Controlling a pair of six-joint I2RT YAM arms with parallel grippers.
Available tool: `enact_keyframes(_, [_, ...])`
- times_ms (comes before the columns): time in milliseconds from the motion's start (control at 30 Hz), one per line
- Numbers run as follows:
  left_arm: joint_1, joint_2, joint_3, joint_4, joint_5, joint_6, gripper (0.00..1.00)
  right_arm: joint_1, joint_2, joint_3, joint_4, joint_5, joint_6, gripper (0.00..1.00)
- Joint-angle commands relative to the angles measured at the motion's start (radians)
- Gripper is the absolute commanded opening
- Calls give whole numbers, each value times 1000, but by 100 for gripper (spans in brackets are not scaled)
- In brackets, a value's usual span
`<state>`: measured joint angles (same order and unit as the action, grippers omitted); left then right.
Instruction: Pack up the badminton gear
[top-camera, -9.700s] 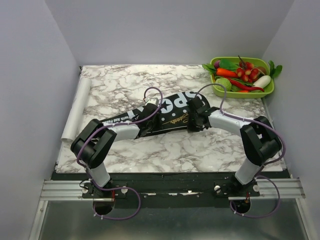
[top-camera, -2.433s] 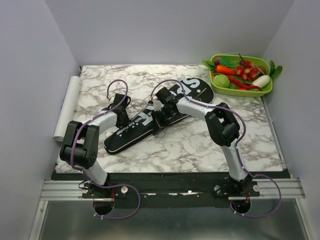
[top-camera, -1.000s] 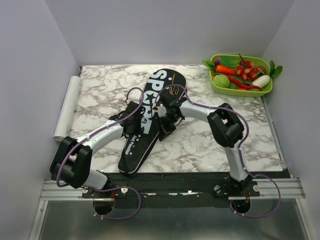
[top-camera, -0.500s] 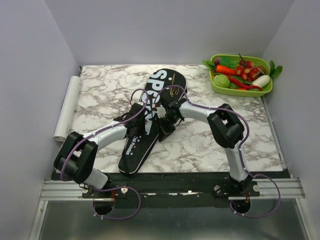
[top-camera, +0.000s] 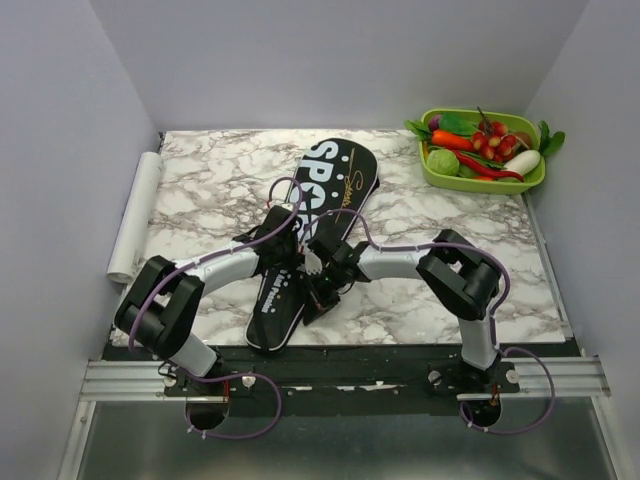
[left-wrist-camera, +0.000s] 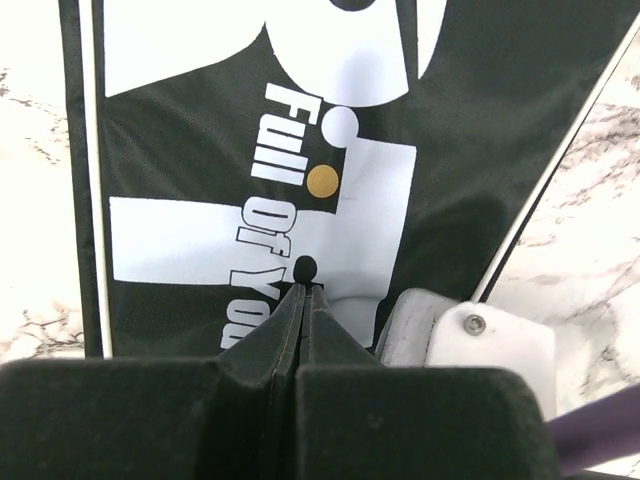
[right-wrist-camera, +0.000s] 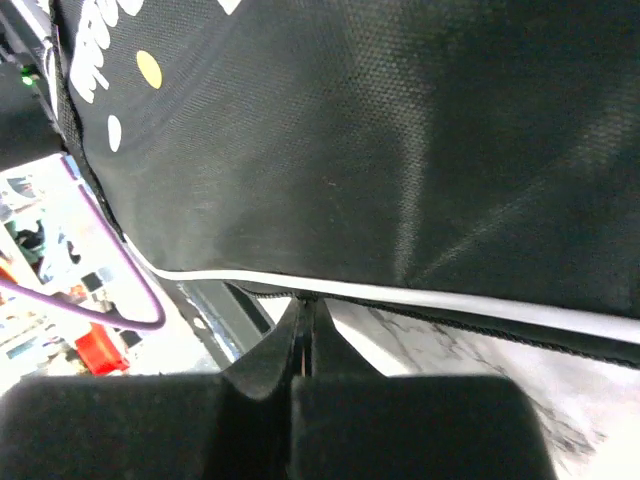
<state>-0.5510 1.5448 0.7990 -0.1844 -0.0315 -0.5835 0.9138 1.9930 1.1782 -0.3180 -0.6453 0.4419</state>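
Cover (top-camera: 338, 170), black and teardrop-shaped, flat on the marble table (top-camera: 200, 170). Wide end toward the far edge, roughly midway along it; narrow end close to the near edge, left of centre; long axis slanted between the two. Large white "SPO" readable at the wide end, smaller white "Full Of Yo" further down toward the narrow end.

Left gripper (left-wrist-camera: 303, 288) over the middle of the cover, fingers (left-wrist-camera: 268, 335) pressed together with no gap, tips down at the white lettering. Impossible to tell whether any fabric is pinched between them.

Right gripper (right-wrist-camera: 305, 303) at the cover's edge facing the right side of the table, just beside the left gripper. Fingers (right-wrist-camera: 262, 365) likewise closed tight, tips meeting the white piping along that edge. Unclear here too whether cloth is caught.

Both arms reaching in from the near edge, wrists converging at the cover's middle.

Green tray (top-camera: 487, 189) of toy vegetables in the far right corner, well apart from the cover. White roll (top-camera: 135, 215) lying along the left edge.
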Motion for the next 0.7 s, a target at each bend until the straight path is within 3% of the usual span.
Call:
enact_keyframes(0, [-9,69,-66,-32,16,-1,4,154,-46,-84,302,-208,179,1])
enact_keyframes(133, [-9,83,-57,-24,24,4,4,247,-51,-118,457,-223,282,1])
enact_keyframes(333, [-9,74,-29,-23,28,5,4,287,-91,-235,729,-189,503,1])
enact_keyframes(500, [-9,-20,0,-29,30,2,5,258,-94,-273,686,-21,563,1])
enact_keyframes(667, [-9,-163,45,-160,13,5,19,166,-103,-340,691,35,597,0])
